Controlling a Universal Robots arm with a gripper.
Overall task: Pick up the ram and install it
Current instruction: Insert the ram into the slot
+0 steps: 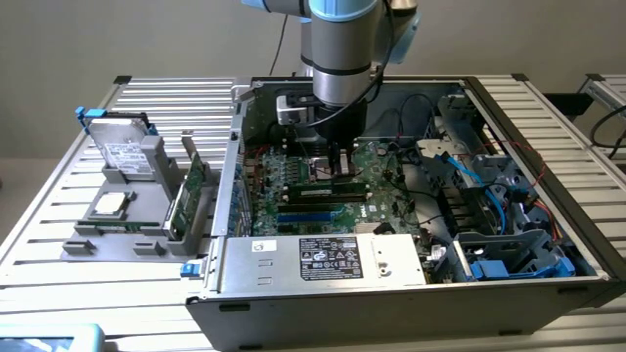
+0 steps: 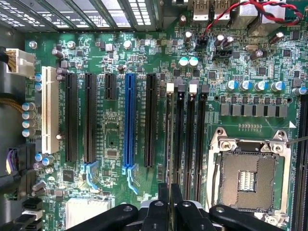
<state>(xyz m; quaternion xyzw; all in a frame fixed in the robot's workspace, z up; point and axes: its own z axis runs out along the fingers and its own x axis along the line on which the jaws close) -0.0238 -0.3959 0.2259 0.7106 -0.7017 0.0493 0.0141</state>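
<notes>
A: One thing first: which step in hand?
B: Seating, apparently. Clamped with jaws nearly together on the ram (image 1: 328, 192), upright in the memory slot farthest from the CPU socket (image 2: 248, 178).
A: And the gripper (image 2: 169, 192)?
B: Straight above that slot. Calls for even, vertical pressing, no tilt toward the socket.

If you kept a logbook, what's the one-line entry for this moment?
stage: installing | jaws: shut on ram | ram: on edge, at memory slots | place: inside open computer case
</notes>
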